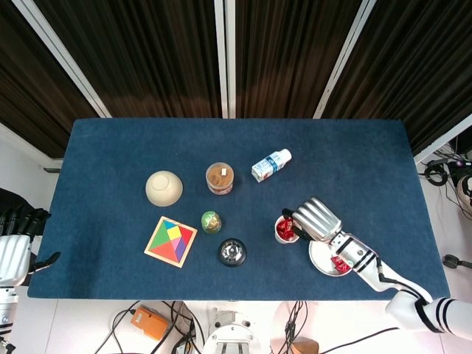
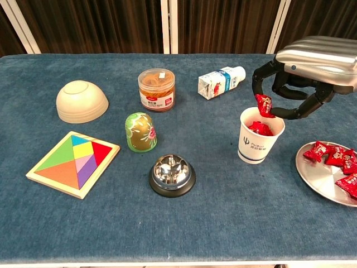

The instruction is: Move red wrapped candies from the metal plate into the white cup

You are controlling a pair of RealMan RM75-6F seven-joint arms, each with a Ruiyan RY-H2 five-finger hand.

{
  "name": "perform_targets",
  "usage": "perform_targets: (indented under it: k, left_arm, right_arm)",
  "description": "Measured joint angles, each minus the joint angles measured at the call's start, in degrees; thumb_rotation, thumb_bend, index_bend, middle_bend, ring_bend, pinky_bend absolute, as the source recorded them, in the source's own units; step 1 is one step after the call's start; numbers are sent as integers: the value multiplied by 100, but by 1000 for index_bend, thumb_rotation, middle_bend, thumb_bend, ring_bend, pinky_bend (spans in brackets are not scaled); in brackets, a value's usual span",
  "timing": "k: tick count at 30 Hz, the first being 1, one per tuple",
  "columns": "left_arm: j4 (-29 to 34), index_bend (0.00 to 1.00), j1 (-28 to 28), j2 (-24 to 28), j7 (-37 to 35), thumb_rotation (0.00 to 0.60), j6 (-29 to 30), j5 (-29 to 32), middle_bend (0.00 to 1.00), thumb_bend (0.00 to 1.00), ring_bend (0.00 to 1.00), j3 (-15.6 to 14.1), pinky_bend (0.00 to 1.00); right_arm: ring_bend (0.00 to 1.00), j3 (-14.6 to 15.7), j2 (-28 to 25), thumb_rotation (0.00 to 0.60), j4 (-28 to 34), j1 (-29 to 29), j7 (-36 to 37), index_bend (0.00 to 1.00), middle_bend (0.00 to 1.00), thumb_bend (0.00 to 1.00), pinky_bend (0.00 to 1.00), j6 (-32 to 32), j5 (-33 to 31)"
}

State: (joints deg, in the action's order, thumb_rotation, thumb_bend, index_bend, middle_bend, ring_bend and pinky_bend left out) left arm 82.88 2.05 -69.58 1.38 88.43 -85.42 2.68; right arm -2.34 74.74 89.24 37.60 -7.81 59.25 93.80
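My right hand [image 2: 304, 72] [image 1: 313, 219] hovers over the white cup [image 2: 260, 136] [image 1: 287, 229] and pinches a red wrapped candy [image 2: 264, 105] between thumb and finger just above the rim. The cup holds several red candies [image 2: 260, 128]. More red candies [image 2: 334, 157] [image 1: 339, 264] lie on the metal plate [image 2: 322, 181] [image 1: 323, 258] to the cup's right. My left hand [image 1: 16, 247] hangs off the table's left edge, its fingers apart and empty; only the head view shows it.
A black call bell [image 2: 172, 175], a green painted egg doll [image 2: 140, 132], a tangram board [image 2: 73, 163], a cream upturned bowl [image 2: 82, 101], a jar of rubber bands [image 2: 157, 89] and a small milk bottle on its side [image 2: 220, 81] lie left of and behind the cup.
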Motion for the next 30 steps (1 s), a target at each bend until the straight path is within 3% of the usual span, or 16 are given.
perform_targets:
  k: [10, 18, 30]
  left_arm:
    - [-34, 230, 12, -15, -23, 600, -13, 3, 162, 7, 3, 7, 0]
    - [-68, 230, 46, -59, -39, 600, -42, -20, 162, 7, 3, 9, 0]
    - [63, 230, 38, -30, 69, 600, 26, -68, 162, 7, 4, 0, 0]
  right_arm:
    - [1000, 32, -102, 600, 23, -150, 85, 451, 933, 443, 1000, 329, 26]
    - [1000, 442, -429, 600, -172, -837, 122, 473, 933, 440, 1000, 782, -63]
    - [1000, 589, 53, 600, -968, -862, 52, 487, 933, 396, 1000, 176, -306]
